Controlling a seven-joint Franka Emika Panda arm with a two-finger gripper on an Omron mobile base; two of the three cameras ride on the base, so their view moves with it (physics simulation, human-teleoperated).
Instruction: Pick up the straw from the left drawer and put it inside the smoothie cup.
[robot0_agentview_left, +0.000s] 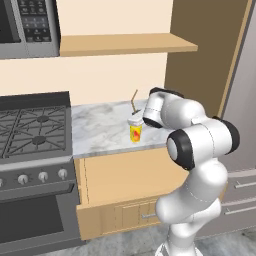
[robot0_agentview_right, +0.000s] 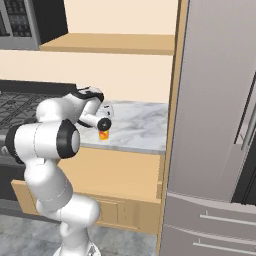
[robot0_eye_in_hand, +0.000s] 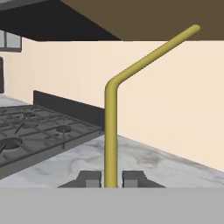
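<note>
Part of the job looks done to us. Close to our hand camera, the gripper (robot0_eye_in_hand: 111, 178) has its two dark fingers right beside the straw (robot0_eye_in_hand: 111, 131), one on each side. We cannot tell if they pinch it or have let go.

The straw stands up straight between them, and its bent end leans off to one side at the top.

A little farther out, the smoothie cup (robot0_agentview_left: 135, 129) sits on the marble counter (robot0_agentview_left: 100, 127), near the front edge. The straw pokes up behind it, so we think it is not yet inside the cup.

Down below, the left drawer (robot0_agentview_left: 127, 207) hangs open under the counter.

Farther back is the stove (robot0_agentview_left: 32, 127), off to the side.

What is left, we think, is to bring the straw over the cup, lower it in, and then let go without tipping the cup.
</note>
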